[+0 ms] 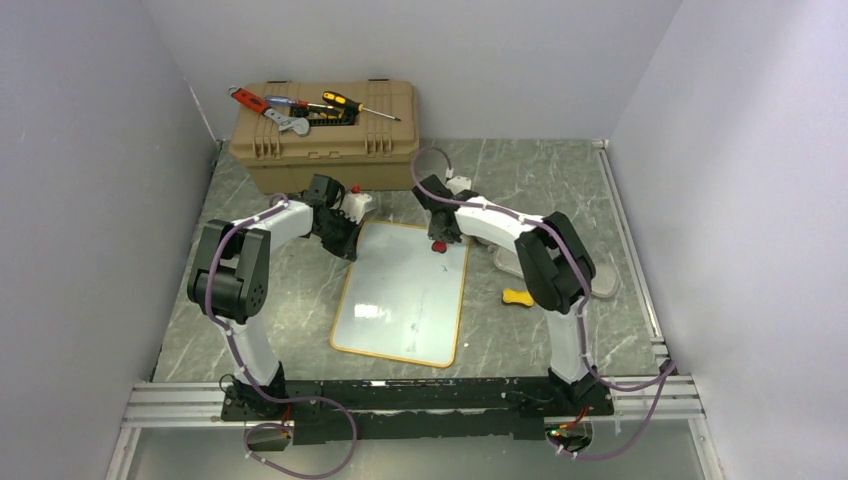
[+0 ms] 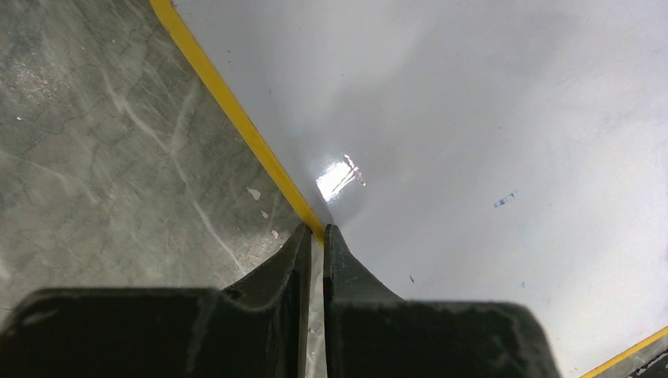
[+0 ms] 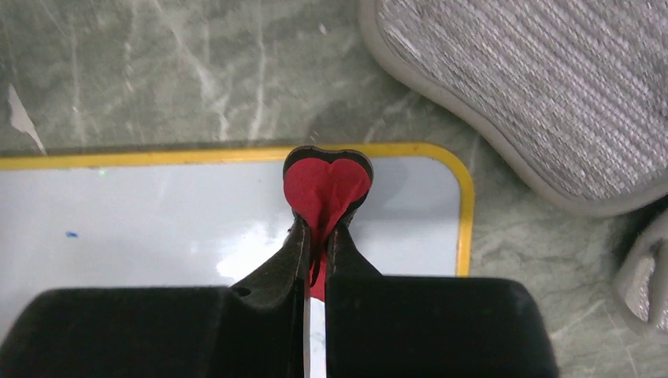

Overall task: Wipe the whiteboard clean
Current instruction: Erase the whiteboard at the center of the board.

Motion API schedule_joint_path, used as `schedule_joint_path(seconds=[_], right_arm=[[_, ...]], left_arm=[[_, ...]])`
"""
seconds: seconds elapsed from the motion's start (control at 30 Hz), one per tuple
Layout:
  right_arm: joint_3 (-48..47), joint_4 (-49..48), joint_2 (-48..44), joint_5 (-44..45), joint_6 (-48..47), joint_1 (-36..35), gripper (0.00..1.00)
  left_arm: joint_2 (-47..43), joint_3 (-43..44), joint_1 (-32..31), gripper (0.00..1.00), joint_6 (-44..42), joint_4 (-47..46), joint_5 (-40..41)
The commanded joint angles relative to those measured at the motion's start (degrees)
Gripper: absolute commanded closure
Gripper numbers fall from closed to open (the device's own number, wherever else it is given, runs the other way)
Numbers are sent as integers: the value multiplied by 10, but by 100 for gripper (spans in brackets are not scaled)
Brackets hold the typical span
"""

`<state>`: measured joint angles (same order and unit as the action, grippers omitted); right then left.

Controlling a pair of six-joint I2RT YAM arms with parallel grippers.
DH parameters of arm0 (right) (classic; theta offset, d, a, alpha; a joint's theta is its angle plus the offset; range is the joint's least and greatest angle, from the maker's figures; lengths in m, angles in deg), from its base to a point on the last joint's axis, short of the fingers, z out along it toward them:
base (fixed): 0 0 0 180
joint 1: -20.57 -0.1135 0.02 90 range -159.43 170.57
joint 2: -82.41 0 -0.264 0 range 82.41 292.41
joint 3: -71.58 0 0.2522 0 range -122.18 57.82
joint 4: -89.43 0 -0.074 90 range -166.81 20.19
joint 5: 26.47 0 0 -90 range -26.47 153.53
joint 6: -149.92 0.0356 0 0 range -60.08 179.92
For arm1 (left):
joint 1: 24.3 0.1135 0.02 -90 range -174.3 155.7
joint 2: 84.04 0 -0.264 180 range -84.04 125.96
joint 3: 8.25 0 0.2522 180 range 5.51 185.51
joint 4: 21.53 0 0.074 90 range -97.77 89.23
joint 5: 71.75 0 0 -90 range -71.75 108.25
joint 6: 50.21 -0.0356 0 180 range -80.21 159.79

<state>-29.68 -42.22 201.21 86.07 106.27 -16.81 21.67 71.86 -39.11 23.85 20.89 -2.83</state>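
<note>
The whiteboard [image 1: 405,295], white with a thin orange-yellow frame, lies flat on the marble table between the arms. A small blue mark [image 2: 504,200] remains on its surface, and that blue mark [image 3: 72,234] also shows in the right wrist view. My left gripper [image 2: 315,230] is shut, with its tips resting on the frame [image 2: 236,118] at the board's far left edge. My right gripper [image 3: 321,232] is shut on a red heart-shaped eraser [image 3: 327,185], which sits on the board just inside its far right corner [image 3: 461,177]. In the top view, that right gripper [image 1: 440,240] is over the board's far edge.
A tan toolbox [image 1: 325,135] stands behind the board with screwdrivers [image 1: 355,103] and a wrench on its lid. A grey cloth [image 3: 536,94] lies just right of the board. A small yellow object [image 1: 517,297] sits beside the right arm. Walls close in on three sides.
</note>
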Motion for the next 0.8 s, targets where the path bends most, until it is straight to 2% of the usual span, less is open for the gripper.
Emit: schedule_joint_path(seconds=[0.0,0.13,0.23,0.57,0.77], right_arm=[[111,31,-59,-9,14,-4,100],[211,12,-122,-9,9,23,100],[243,10,-158,-10,12,26,100],[142,93,-160,-16,25,-50,100],[178,85,-162,-27,61,-90,100]], left_arm=[[36,-25,-8,95,-15,56,29],[33,-26,-8,95,-16,56,29],[29,-26,-8,95,-16,56,27],[33,-29,-8,96,-15,60,16],[38,-28,-8,96,-12,56,12]])
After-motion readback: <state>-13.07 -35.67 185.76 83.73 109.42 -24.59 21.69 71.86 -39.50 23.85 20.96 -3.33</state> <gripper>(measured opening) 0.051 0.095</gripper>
